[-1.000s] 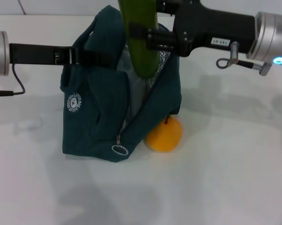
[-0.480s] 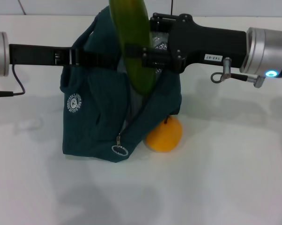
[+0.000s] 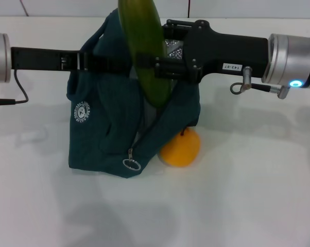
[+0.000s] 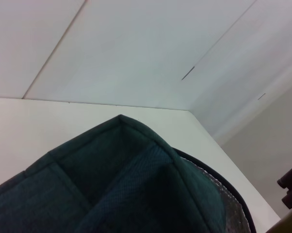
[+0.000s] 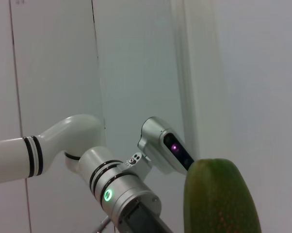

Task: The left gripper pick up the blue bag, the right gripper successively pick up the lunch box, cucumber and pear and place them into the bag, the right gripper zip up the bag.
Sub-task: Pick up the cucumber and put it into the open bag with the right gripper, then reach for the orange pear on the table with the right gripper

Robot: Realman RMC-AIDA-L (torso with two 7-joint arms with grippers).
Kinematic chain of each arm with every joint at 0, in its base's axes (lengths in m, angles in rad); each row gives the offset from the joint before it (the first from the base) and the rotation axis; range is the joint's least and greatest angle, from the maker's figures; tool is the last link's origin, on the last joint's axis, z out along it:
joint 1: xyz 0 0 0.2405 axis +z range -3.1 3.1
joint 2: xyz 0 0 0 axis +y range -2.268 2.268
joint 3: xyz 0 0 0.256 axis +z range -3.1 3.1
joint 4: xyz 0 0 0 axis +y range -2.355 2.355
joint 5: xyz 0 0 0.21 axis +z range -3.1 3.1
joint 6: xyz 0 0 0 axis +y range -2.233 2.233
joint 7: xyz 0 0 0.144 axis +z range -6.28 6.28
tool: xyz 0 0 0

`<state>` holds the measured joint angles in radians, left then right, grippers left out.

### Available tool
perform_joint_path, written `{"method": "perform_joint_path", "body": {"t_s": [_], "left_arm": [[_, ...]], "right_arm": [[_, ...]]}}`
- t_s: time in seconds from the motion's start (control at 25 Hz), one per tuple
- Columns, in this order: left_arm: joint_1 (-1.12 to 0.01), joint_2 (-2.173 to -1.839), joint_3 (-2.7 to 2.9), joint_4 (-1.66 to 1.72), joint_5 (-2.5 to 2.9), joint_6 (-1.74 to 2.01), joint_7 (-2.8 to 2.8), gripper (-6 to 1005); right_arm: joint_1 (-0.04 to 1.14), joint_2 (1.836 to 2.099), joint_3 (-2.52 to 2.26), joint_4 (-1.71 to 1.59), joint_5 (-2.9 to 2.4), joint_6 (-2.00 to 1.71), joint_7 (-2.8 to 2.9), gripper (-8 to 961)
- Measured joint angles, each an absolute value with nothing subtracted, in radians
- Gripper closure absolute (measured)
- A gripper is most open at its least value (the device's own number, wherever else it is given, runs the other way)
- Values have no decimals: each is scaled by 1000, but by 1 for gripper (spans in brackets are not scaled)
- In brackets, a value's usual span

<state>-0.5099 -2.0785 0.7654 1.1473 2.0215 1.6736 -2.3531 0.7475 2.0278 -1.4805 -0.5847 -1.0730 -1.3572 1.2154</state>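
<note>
We see the right gripper (image 3: 156, 67) reaching in from the right over the mouth of the blue bag (image 3: 106, 136), its 2 fingers closed on the cucumber (image 3: 143, 51). The cucumber stands nearly upright and slightly tilted, gripped across its lower half: most of its length rises above the fingers and out of the head view's top edge, while its lower tip hangs just below them, in front of the bag's silver-lined opening. In the right wrist view only the cucumber's rounded end (image 5: 219, 196) shows.

The left gripper (image 3: 106, 63) comes in from the left at the bag's upper edge, its fingers pinched on the fabric there, holding the bag upright on the white table (image 3: 247, 185). The left wrist view shows the bag's teal corner (image 4: 117, 165) just beside that gripper.

The pear (image 3: 180, 146) rests on the table well below the right gripper's fingers, touching the bag's lower right side. The zipper's ring pull (image 3: 130, 164) hangs low on the bag's front.
</note>
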Motion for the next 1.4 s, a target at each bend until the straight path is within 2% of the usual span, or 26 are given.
{"method": "perform_joint_path", "body": {"t_s": [0.48,0.72,1.04,1.24,1.4], "left_arm": [[-511,-2079,765,1147,2022,1672,-2353,960],[-511,-2079,765,1147,2022,1672,-2353,960],[-504,-2079,765,1147,2020,1672,-2353,960],[-501,-2078,766,1147,2020,1672,-2353,960],[-500,-2075,765,1147,2020,1671,-2350,960]], "right_arm": [[767,2027,-1506,-582,-1078,-1335,1244,338],[769,2026,-1509,-581,-1078,-1332,1247,146],[733,2015,-1435,-612,-1067,-1355,1247,128],[645,1990,-1338,-701,-1085,-1353,1273,127],[602,1937,-1298,-759,-1157,-1324,1352,127]]}}
